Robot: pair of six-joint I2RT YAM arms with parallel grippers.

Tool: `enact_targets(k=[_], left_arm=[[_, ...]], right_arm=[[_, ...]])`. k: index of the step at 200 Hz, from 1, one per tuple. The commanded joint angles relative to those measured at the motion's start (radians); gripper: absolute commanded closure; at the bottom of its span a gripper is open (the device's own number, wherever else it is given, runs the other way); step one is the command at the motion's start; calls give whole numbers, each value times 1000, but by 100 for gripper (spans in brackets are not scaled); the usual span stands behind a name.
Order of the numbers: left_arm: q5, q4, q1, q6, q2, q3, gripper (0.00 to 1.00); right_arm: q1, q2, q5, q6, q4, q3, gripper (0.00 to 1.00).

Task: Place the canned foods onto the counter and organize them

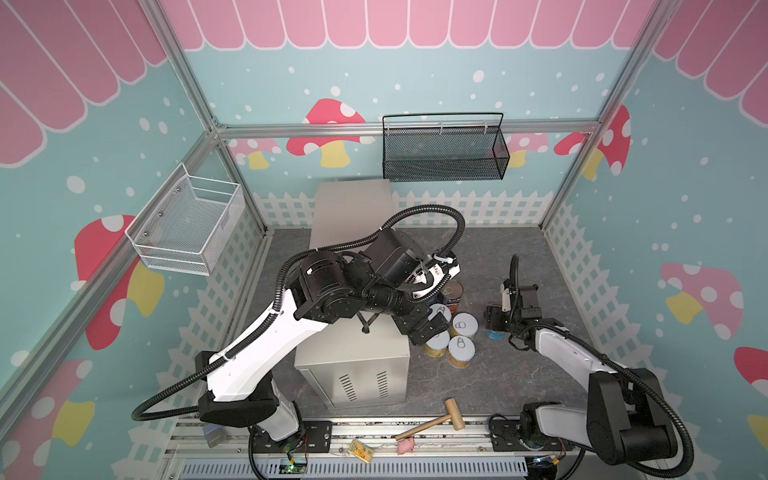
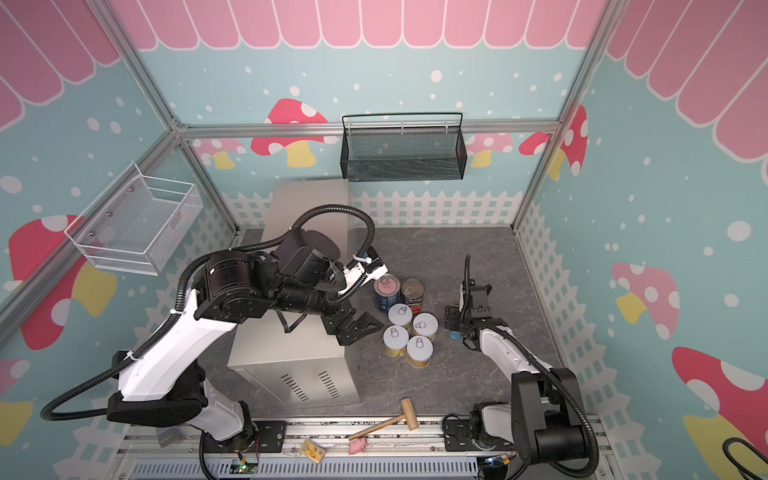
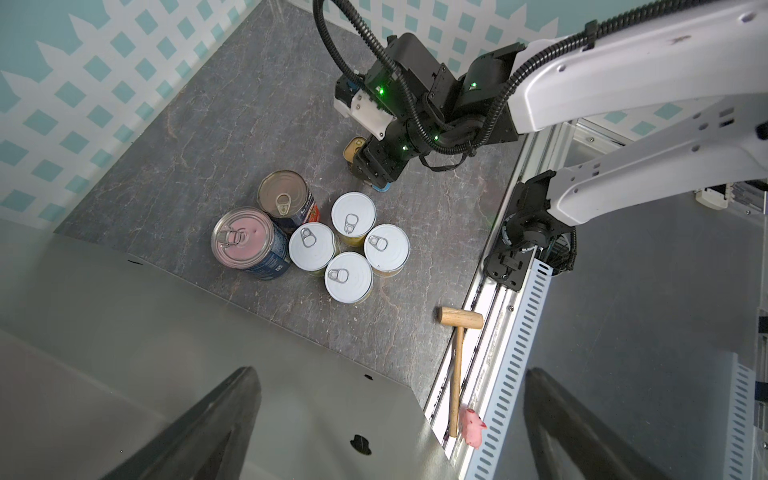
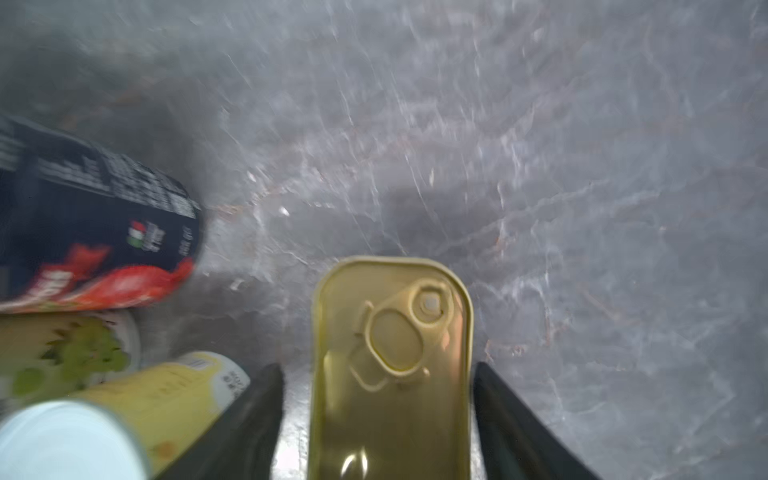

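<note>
Gold tin (image 4: 390,316): on grey counter; straddled by right gripper (image 4: 376,370), jaws apart, tin ungripped. Left gripper (image 3: 390,374): wide, empty. Risk: tin skewed by uneven closing; neighbouring cans (image 3: 311,245) toppled.

Soft, even overhead light fills both top views; shadows are faint and the edges bend slightly. The right wrist view is blurred, with a dull sheen on the gold tin (image 4: 390,353). The left wrist view is sharp except the 2 fingers (image 3: 208,424) of the left gripper (image 3: 392,374).
</note>
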Motion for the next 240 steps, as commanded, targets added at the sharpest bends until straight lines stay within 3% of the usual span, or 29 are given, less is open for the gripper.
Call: enact_targets(k=[1, 36, 75, 142, 240], left_arm=[[-7, -20, -6, 27, 3, 25, 1], [-1, -15, -6, 37, 3, 29, 1], [23, -12, -6, 44, -2, 37, 1], [33, 7, -5, 38, -37, 10, 1], [19, 41, -5, 19, -99, -55, 1]], right_arm=[[-4, -85, -90, -91, 65, 33, 17], [-2, -173, -239, -169, 145, 20, 8], [43, -146, -359, -197, 209, 38, 2], [196, 31, -252, -201, 229, 123, 1], [211, 240, -200, -149, 305, 181, 1]])
